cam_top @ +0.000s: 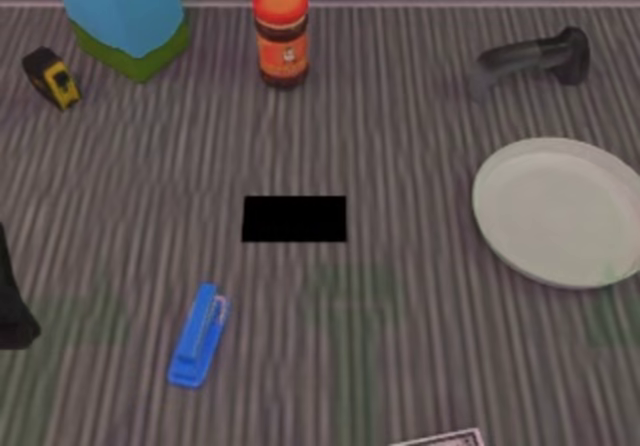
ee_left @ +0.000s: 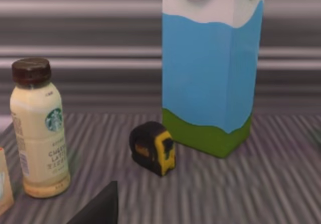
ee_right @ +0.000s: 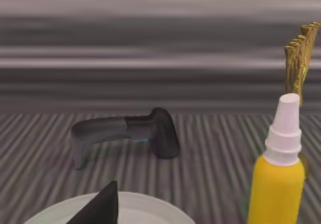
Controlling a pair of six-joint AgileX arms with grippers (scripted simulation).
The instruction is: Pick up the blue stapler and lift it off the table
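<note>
Bright blue, the blue stapler [cam_top: 197,337] lies flat on the striped table [cam_top: 420,296], toward its near left and below the black rectangle [cam_top: 294,218]. The left arm [cam_top: 12,301] sits parked at the left edge. Neither gripper's opening can be made out.

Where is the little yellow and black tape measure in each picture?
Top view: the tape measure is far left at the back, left of the blue carton.
Left wrist view: the tape measure is mid-picture, by the same carton.
Right wrist view: not in it.
</note>
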